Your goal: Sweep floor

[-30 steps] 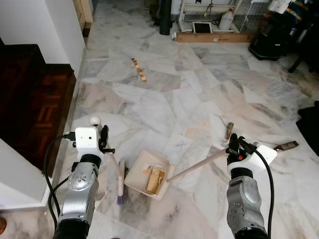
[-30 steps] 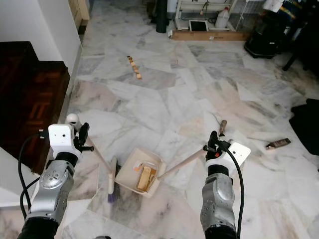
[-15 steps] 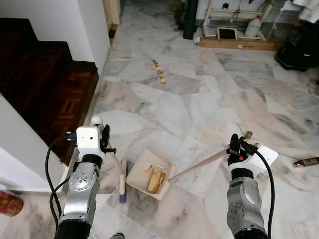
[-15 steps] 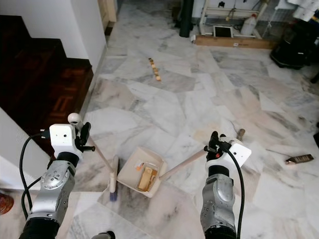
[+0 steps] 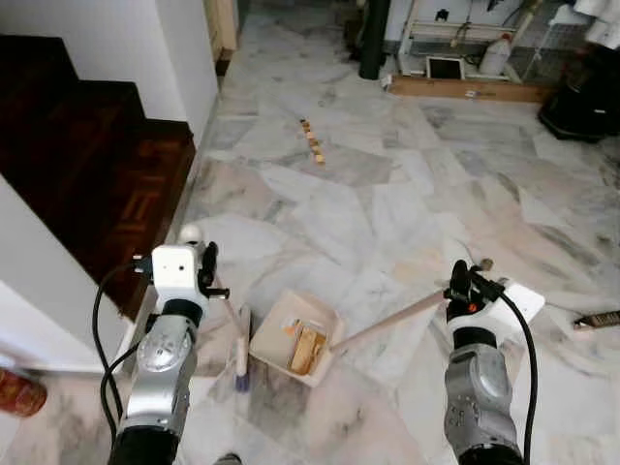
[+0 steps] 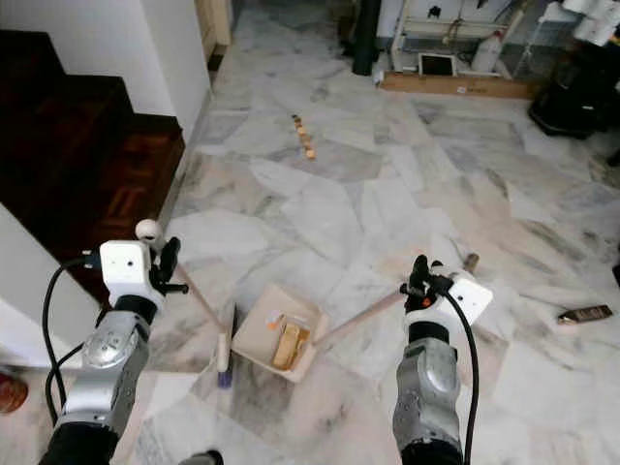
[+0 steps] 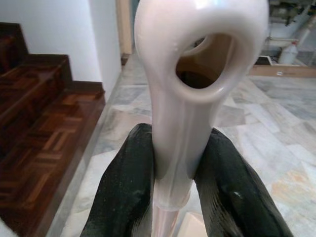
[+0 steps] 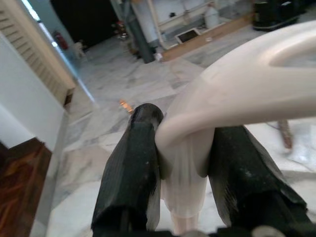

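Observation:
My left gripper point(image 5: 205, 265) is shut on the cream broom handle point(image 7: 183, 123), just below its looped end. The handle slants down to the broom head point(image 5: 240, 354), which rests on the marble floor beside the dustpan. A cream dustpan point(image 5: 282, 327) lies on the floor between my arms, with wooden blocks point(image 5: 308, 349) inside it. Its long handle point(image 5: 392, 321) rises to my right gripper point(image 5: 457, 282), which is shut on it point(image 8: 185, 126). Farther off, a short row of wooden blocks point(image 5: 311, 142) lies on the floor.
A dark wooden staircase point(image 5: 87, 165) and a white wall point(image 5: 184, 48) stand close on my left. A brown cylinder point(image 5: 481, 263) and a dark flat item point(image 5: 593, 320) lie on the right. Shelving, a bottle and dark bags point(image 5: 581, 97) line the far end.
The camera has swung left, so more of the staircase shows. Both grippers keep their hold, and broom and dustpan sit as before between my arms.

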`<state>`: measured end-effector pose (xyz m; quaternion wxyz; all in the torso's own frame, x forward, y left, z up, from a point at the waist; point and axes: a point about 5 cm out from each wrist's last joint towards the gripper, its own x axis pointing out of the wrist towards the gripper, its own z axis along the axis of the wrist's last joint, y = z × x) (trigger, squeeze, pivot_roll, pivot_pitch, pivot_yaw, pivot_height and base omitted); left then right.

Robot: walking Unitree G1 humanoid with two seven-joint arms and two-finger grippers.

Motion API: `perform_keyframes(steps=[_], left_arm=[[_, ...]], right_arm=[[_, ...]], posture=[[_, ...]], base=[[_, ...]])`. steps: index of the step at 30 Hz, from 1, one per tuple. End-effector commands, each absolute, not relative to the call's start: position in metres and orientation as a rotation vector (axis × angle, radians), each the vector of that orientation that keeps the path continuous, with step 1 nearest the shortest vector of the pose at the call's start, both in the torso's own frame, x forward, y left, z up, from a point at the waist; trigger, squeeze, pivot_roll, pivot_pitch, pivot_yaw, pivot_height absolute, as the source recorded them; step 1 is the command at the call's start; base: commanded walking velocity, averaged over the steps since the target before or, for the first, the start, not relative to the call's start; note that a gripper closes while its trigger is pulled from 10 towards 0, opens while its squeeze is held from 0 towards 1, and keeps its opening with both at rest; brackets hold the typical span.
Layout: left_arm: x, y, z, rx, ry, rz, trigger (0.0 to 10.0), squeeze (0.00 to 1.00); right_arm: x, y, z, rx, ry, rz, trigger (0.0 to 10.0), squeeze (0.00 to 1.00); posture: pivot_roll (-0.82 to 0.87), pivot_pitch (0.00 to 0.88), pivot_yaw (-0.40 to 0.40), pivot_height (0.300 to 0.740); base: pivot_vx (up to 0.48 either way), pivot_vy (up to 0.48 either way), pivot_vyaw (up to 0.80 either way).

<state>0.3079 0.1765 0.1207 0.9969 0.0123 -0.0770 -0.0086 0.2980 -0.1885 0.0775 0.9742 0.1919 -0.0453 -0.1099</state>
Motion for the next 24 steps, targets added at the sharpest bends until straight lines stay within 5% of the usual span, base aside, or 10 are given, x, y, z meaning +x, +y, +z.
perform_keyframes(steps=[1, 24], left_arm=[[0.3087, 0.1745, 0.1304, 0.016, -0.212, -0.027, 10.0, 0.00], [0.3093, 0.1746, 0.1311, 0.009, -0.213, -0.014, 10.0, 0.00]], right_arm=[[0.2999, -0.1859, 0.0853, 0.423, -0.142, -0.210, 10.0, 0.00], [0.3021, -0.1887, 0.0880, 0.416, -0.142, -0.219, 10.0, 0.00]], posture=[[0.16, 0.067, -0.049, 0.740], [0.15, 0.114, -0.053, 0.740]], base=[[-0.292, 0.000, 0.00], [-0.286, 0.000, 0.00]])
